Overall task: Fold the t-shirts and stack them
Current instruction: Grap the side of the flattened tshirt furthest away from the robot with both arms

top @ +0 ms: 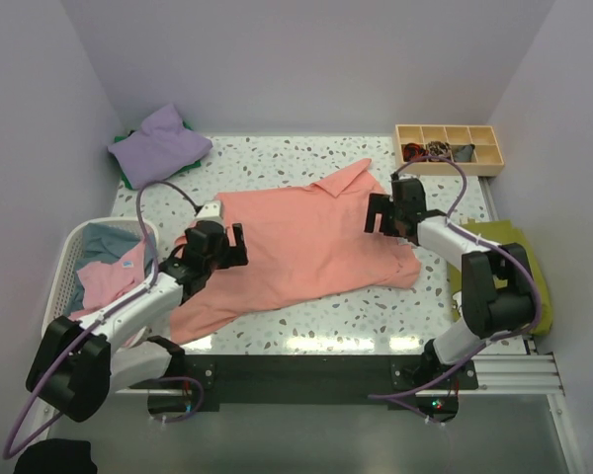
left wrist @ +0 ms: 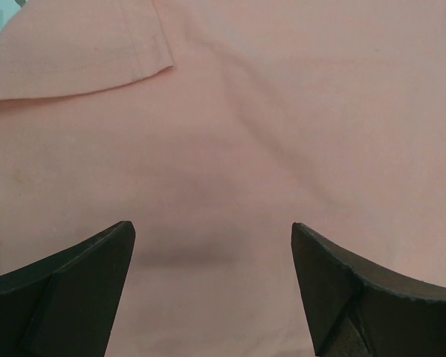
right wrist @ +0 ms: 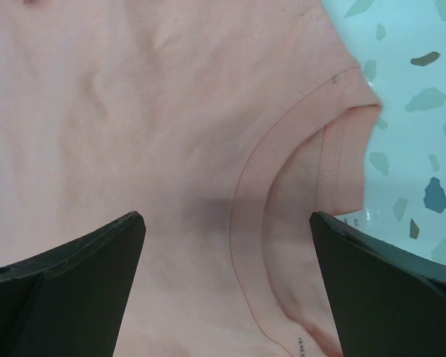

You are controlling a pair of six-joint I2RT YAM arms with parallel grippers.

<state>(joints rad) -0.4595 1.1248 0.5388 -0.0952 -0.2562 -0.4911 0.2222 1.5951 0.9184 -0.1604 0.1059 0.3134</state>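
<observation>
Hovering: two open grippers (top: 239,245) (top: 374,217); one salmon t-shirt (top: 306,252).

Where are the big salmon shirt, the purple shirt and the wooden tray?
salmon-pink shirt (top: 306,247), overhead view, middle of its body.
lavender shirt (top: 161,148), overhead view, its bunched middle.
wooden tray (top: 455,167), overhead view, front wall.

Left arm (top: 138,308) stretched forward, left fingers (left wrist: 67,290) apart, right arm (top: 479,272) folded, right fingers (right wrist: 67,286) apart
</observation>
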